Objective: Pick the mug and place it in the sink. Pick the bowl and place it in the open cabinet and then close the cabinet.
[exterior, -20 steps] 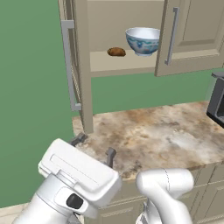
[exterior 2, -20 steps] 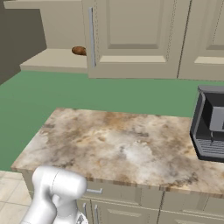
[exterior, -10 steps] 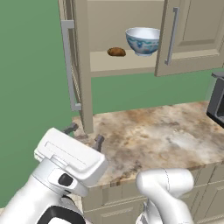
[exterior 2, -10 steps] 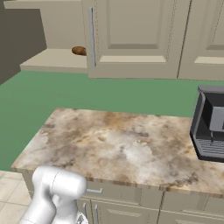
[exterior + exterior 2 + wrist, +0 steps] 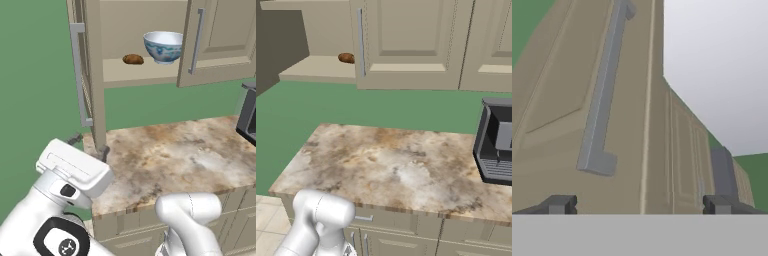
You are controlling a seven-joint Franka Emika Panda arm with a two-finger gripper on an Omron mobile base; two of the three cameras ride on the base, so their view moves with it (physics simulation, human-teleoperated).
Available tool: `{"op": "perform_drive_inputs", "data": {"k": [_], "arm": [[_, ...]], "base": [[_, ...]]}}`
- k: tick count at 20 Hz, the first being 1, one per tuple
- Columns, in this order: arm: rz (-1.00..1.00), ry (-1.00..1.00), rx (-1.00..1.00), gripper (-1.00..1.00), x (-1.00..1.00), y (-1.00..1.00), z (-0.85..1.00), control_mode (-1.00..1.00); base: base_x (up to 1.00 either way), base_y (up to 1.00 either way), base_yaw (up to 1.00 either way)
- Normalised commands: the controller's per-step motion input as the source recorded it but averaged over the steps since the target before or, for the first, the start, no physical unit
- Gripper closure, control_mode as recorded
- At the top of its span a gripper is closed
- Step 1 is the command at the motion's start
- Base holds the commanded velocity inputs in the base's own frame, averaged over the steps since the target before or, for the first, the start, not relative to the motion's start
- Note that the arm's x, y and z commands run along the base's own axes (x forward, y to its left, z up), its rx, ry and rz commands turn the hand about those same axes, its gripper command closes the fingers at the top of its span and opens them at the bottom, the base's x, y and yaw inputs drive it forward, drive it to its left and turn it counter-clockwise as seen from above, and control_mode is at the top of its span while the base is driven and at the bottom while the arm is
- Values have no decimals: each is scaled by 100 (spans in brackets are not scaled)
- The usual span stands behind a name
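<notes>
The gripper, jaws wide apart and empty, sits at the bottom edge of the open cabinet door; its silver handle fills the hand view toward 11 o'clock; the bowl stands on the cabinet shelf, with a brown lump at its 9 o'clock.

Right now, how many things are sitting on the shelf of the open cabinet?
2. The bowl stands toward the right of the cabinet shelf, and a small brown lump lies to its left, apart from it. The half-open right door may hide more.

Blue-patterned white bowl, beige cabinet
</notes>
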Motion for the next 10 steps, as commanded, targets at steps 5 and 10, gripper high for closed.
{"op": "perform_drive_inputs", "data": {"k": [5, 10], "arm": [[0, 0, 0, -100, 30, 11, -9, -100], [-1, -7, 0, -100, -17, 4, -1, -100]], "base": [[0, 0, 0], [0, 0, 0]]}}
